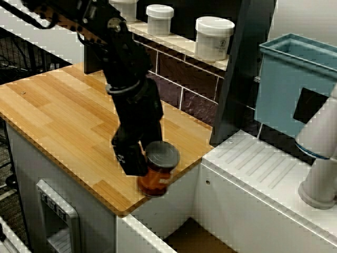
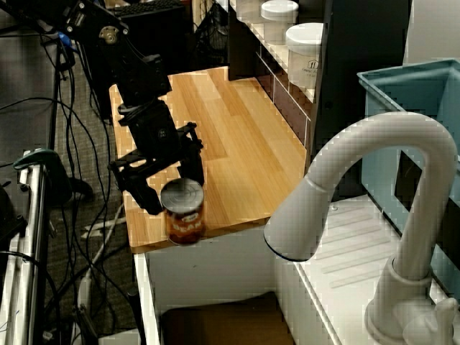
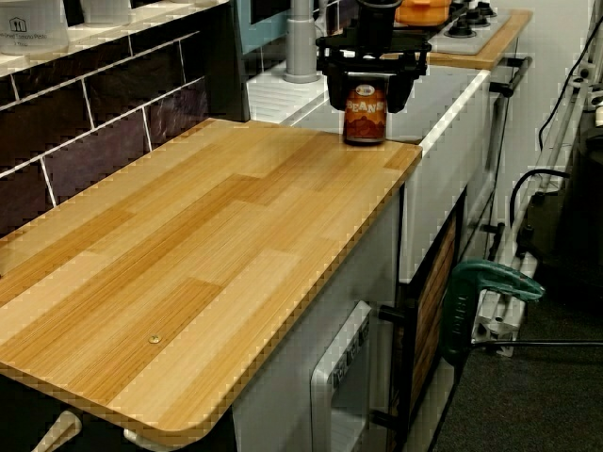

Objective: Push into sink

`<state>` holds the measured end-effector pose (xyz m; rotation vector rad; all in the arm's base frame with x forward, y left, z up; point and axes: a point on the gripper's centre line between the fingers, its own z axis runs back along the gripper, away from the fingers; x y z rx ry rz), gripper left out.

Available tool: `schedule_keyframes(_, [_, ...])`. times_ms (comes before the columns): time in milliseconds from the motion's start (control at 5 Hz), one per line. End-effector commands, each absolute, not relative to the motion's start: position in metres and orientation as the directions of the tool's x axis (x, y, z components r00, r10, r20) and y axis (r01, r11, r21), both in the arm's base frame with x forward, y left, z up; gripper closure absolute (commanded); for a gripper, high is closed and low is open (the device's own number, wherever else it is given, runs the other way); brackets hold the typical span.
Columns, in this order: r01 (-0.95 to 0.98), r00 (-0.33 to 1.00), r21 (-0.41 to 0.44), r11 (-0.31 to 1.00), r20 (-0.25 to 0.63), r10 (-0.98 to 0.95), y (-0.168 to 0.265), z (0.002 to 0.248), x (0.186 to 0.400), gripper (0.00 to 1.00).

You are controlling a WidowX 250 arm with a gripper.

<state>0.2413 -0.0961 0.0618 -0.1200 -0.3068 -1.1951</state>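
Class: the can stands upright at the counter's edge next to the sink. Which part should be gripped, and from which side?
Grip the can across its round side wall, coming down from above, fingers either side below the lid. It stands upright on the wooden counter with its sides exposed. The tool is now behind it, on the side away from the sink.

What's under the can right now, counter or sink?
The can stands on the wooden counter, at its edge nearest the sink. The sink's brown bottom shows below and beyond that edge. The gripper is behind the can, on the side away from the sink; the can's base contact is hidden.
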Motion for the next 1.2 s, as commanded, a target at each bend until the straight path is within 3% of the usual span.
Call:
schedule_keyframes(0, [0.920, 0.341, 0.083, 0.383, 0.313, -0.887, -0.1117, 0.0660, 0.2694, 0.00])
schedule_keyframes(1000, [0.894, 0.377, 0.132, 0.428, 0.295, -0.878, -0.1147, 0.0732, 0.2773, 0.00])
